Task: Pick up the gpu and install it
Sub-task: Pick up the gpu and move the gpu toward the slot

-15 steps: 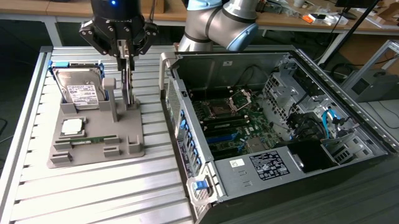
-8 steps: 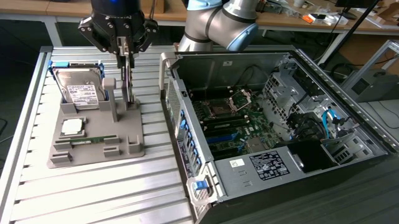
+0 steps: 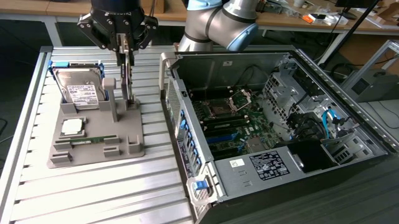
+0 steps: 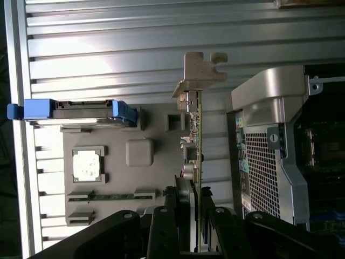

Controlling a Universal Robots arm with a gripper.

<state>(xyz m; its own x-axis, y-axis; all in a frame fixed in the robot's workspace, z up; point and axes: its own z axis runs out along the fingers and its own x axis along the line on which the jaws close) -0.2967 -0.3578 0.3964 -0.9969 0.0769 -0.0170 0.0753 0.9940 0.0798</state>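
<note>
Pinched the gpu (image 3: 128, 81) by its top edge in the gripper (image 3: 124, 50), with the jaws drawn in on the thin card. Stood upright on its long edge in the grey holder (image 3: 93, 151), with the pale bracket at one end.

Judged to be the pick-up step: grasp made, install not begun. Could not tell whether the lower edge had left its slot. Called, on this reading, for a straight pull upward, clear of the holder's posts, with the card kept vertical and untwisted.

Shared the holder with a hard drive (image 3: 84, 91), a processor chip (image 3: 72, 125) and a memory stick (image 3: 87, 139). Sat toward the worktop (image 3: 93, 200) edge on the exterior view's left, just beside the open case (image 3: 274, 135) with its motherboard bare.

Ribbed pale metal for a worktop, with slats running across. Beyond its far edge, desks with clutter and cables, and a dark floor.
</note>
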